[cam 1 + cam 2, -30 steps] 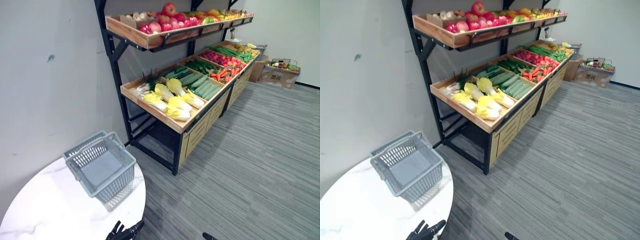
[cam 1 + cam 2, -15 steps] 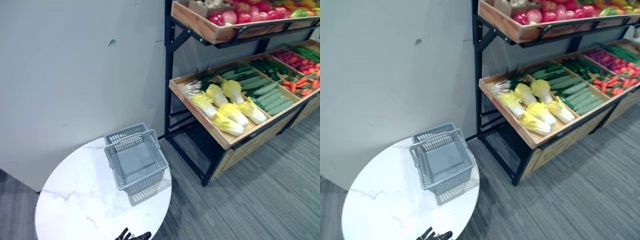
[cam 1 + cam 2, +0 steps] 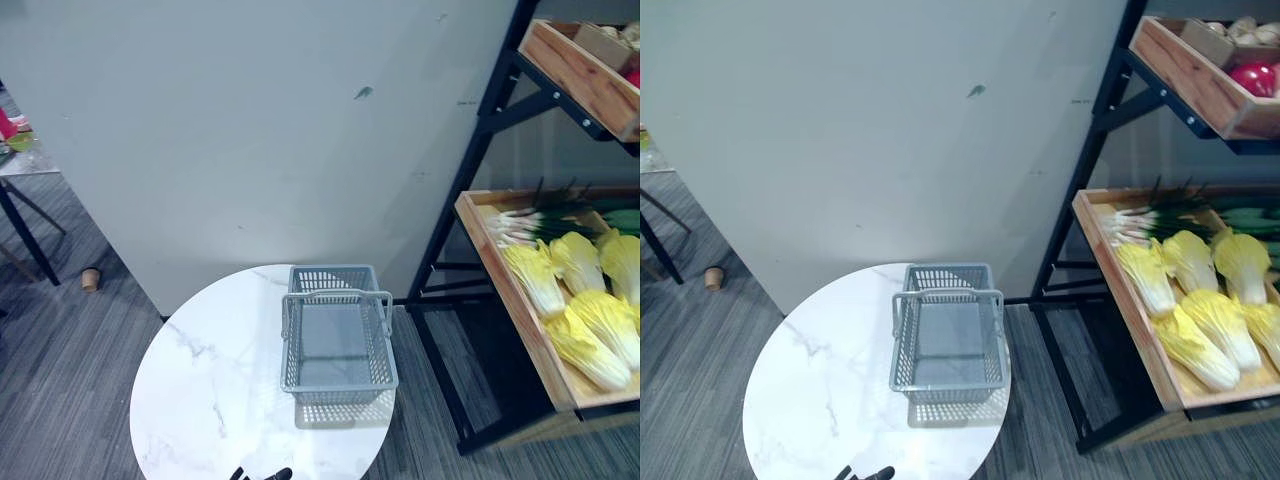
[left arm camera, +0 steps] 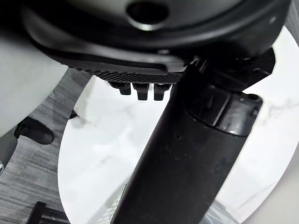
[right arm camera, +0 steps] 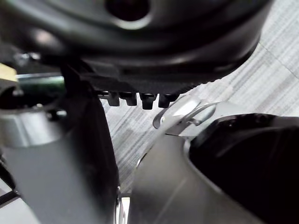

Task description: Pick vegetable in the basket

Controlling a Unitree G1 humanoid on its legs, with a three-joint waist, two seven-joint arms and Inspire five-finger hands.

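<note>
Left hand [image 3: 270,475] hangs relaxed and empty at the table [image 3: 200,400] edge, basket [image 3: 340,376] beyond. Right hand [image 5: 163,42], loose too in its wrist view, hangs above floor [image 5: 273,44].

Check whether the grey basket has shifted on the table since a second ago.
No. The basket sits at the same far edge of the round white table; the whole picture shifted, so the camera turned.

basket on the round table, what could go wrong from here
1. The grey basket stands close to the white table's edge; a nudge while loading could tip it off.
2. The cabbages lie beyond the black shelf post; an arm reaching across from the table might strike it.
</note>
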